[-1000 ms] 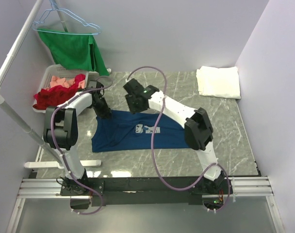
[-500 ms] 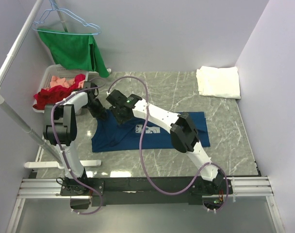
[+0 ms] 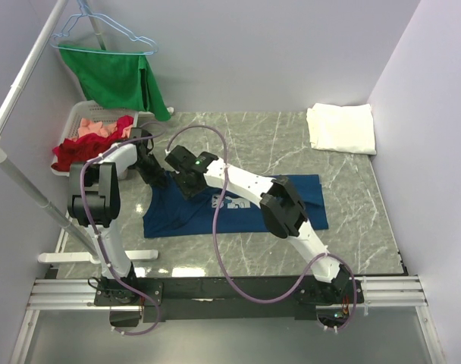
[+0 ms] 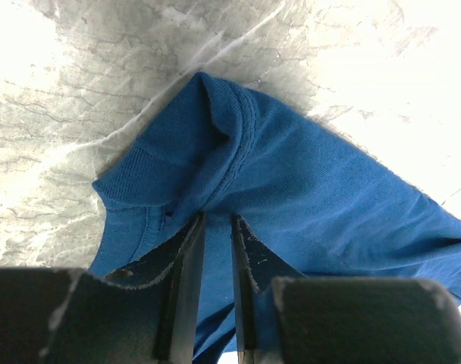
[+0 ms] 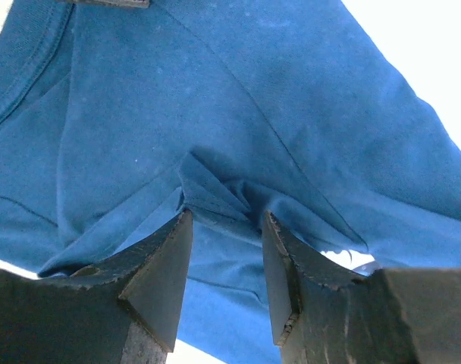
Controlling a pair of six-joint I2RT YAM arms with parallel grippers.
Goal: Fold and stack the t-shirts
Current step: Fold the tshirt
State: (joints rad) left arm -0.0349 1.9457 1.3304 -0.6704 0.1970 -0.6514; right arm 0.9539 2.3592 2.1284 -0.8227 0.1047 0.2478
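The navy blue t-shirt [image 3: 174, 216] lies spread across the marble table [image 3: 291, 148], its white print [image 3: 224, 202] partly under my right arm. My left gripper [image 3: 156, 180] is slightly open over the shirt's edge by the collar [image 4: 217, 218]; the ribbed collar [image 4: 215, 114] bunches just beyond the fingertips. My right gripper [image 3: 187, 187] is next to it on the right, and its jaws are closing around a raised bunch of the navy fabric [image 5: 224, 214]. The plain white t-shirt [image 3: 340, 127] lies folded at the back right corner.
A white basket [image 3: 83, 114] with red and pink clothes stands at the back left. A green cloth [image 3: 117, 76] hangs on a hanger above it. A white rail [image 3: 26, 189] runs along the left side. Purple cables loop over both arms.
My right gripper has moved a little left, closer to my left gripper, uncovering the shirt's right end. My left gripper has shifted slightly left.
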